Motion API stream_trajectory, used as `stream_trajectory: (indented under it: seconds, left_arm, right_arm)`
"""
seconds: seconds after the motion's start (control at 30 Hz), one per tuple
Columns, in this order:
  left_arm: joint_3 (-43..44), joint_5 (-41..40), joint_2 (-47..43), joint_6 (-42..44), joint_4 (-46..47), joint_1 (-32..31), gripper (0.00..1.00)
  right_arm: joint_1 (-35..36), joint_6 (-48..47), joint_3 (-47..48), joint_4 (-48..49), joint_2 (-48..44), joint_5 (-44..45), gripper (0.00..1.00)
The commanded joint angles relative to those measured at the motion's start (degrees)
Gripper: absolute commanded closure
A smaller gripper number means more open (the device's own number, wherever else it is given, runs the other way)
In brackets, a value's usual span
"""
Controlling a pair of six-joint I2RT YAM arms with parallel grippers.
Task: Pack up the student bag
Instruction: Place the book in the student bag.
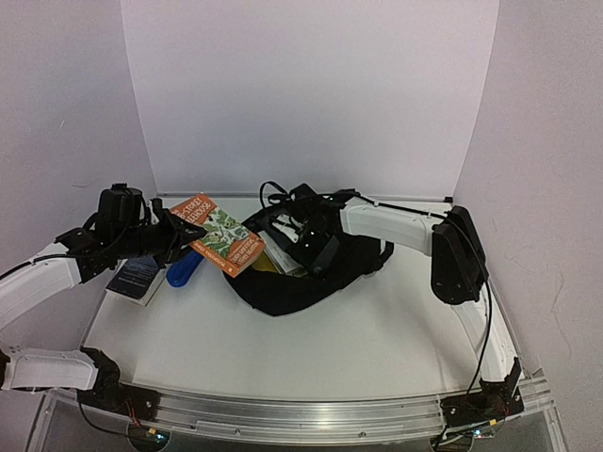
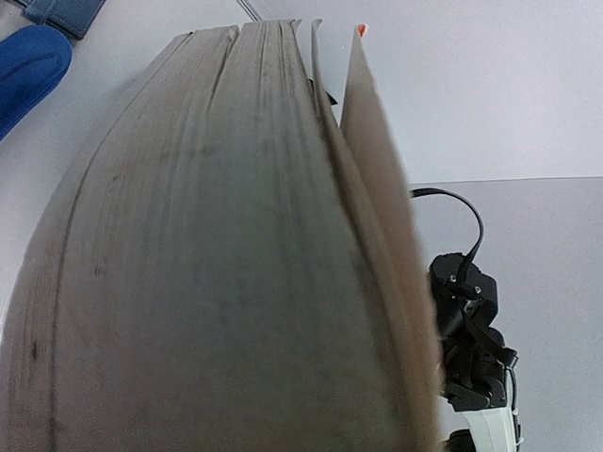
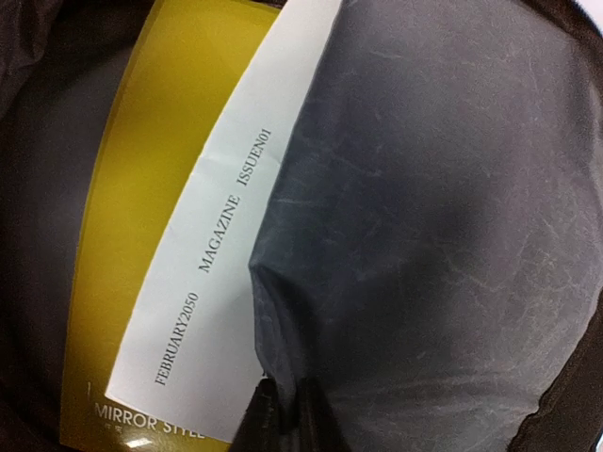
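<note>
Inside bag: magazine; right end effector pinches lining, left end effector grips book.

Tan page edges of a thick paperback book fill our view; a rounded blue object lies on the white surface, a black arm joint to the right.

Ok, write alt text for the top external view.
The left fingers hold an orange book at the mouth of the black student bag on the white table, while the right arm reaches into the bag from the other side. A blue object and a dark flat item lie beneath the left arm.
</note>
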Motion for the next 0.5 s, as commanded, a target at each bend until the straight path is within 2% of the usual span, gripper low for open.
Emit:
stream_trajectory:
  seconds: [0.0,0.13,0.47]
  left_arm:
    - [3.76,9.84,2.00,3.37,7.23,0.32,1.00]
    - [4.23,18.43,6.84,3.07,14.02,0.27,1.00]
    - [6.72,28.72,21.27,-2.72,29.56,0.20,1.00]
  right_arm:
    - [-1.20,1.66,3.15,-2.12,-4.02,0.67,1.00]
    - [-3.69,5.92,6.27,-1.94,-6.38,-5.73,1.00]
    - [-6.32,11.88,6.31,2.10,-11.10,-13.02,1.00]
